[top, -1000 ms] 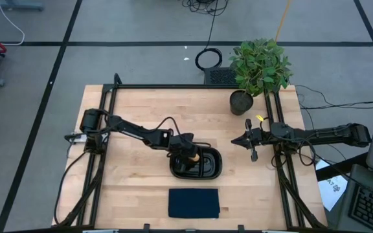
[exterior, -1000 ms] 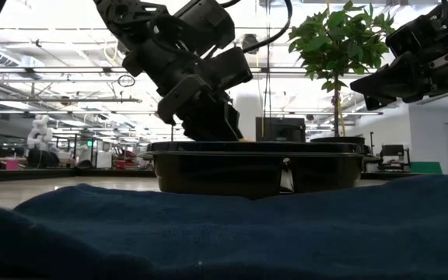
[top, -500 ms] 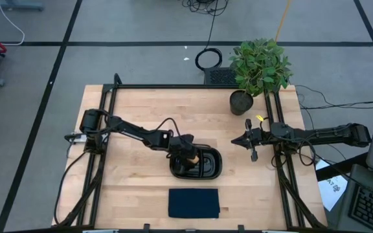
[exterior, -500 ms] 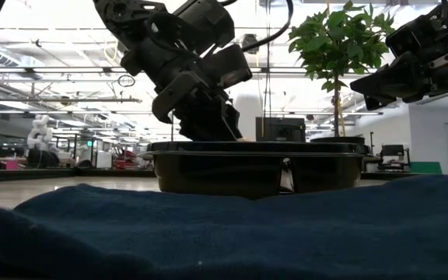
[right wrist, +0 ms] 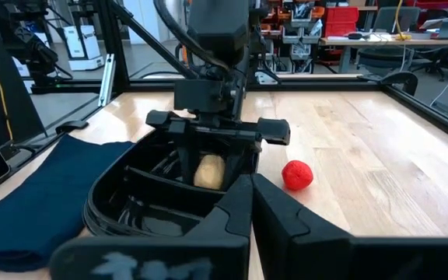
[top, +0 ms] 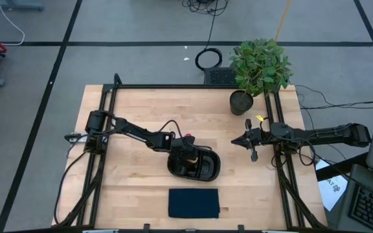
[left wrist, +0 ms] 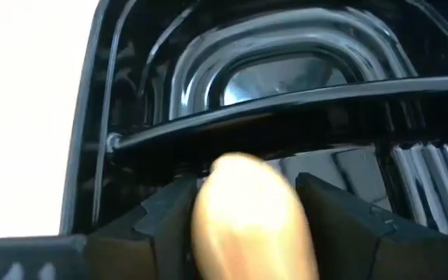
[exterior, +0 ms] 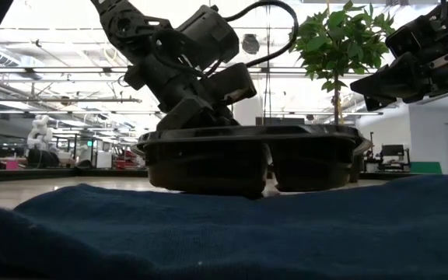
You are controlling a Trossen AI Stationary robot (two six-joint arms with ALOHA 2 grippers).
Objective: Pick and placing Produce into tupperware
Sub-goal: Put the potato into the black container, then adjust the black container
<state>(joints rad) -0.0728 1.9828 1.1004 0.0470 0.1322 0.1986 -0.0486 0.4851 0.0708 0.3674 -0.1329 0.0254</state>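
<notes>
The black tupperware [top: 206, 169] sits at the table's middle, and my left gripper [top: 185, 160] reaches down into its left compartment. A tan-orange ball [left wrist: 247, 218] sits between the left fingers, low inside that compartment [right wrist: 208, 171]. A bright red ball [top: 188, 137] lies on the wood just beyond the tupperware's far rim [right wrist: 297, 175]. My right gripper [top: 252, 147] hovers shut over the table's right side, well clear of everything. My left gripper has the tan-orange ball's two sides [left wrist: 202, 222] between its two fingers [left wrist: 162, 225], which stand close against it. The fingers slant down from the table's left into the tupperware. I cannot tell whether the ball rests on the compartment floor.
A folded dark blue cloth [top: 193, 202] lies near the front edge, just in front of the tupperware. A potted green plant [top: 258, 68] stands at the far right corner. Black frame rails run along the table's left and right sides.
My left gripper has sunk a little deeper into the tupperware with the tan-orange ball. The tupperware has slid slightly toward the table's left and tipped, so its two-lobed underside now shows in the low view.
</notes>
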